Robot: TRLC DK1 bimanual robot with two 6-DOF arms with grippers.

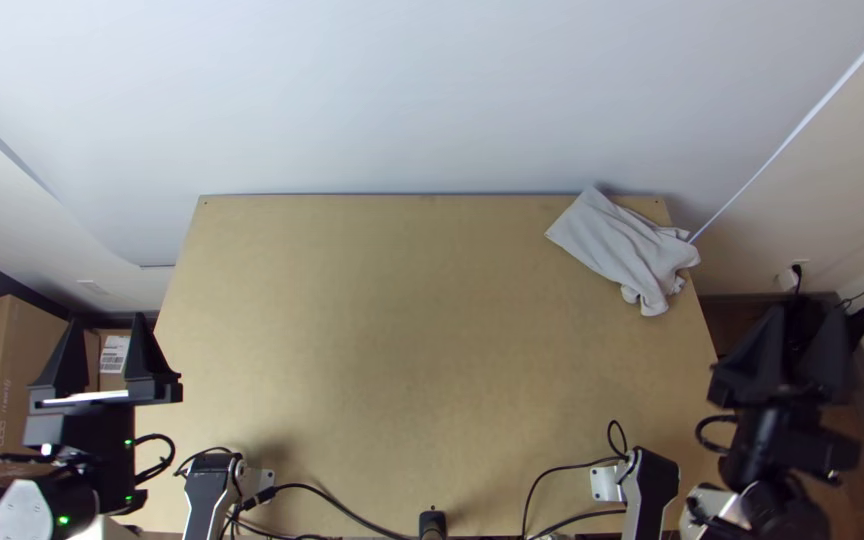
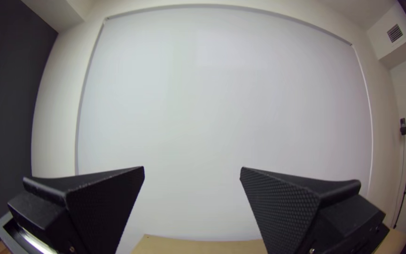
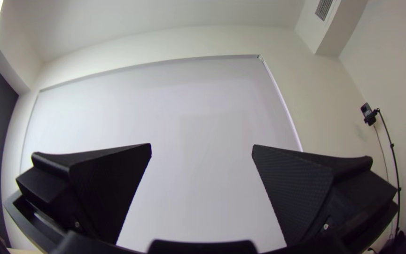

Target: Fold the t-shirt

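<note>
Beside the table (image 1: 422,350), the left arm (image 1: 87,440) and the right arm (image 1: 782,440) point forward (raised, it seems), jaws spread wide.

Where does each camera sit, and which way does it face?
Top: high over the near edge, looking steeply down at the light wooden table and rumpled pale-grey cloth; left gripper and right gripper show.
Left wrist: on that wrist, facing the large white wall panel past its open black fingers.
Right wrist: likewise, past its own open fingers.
Both wrist views share the panel.
</note>
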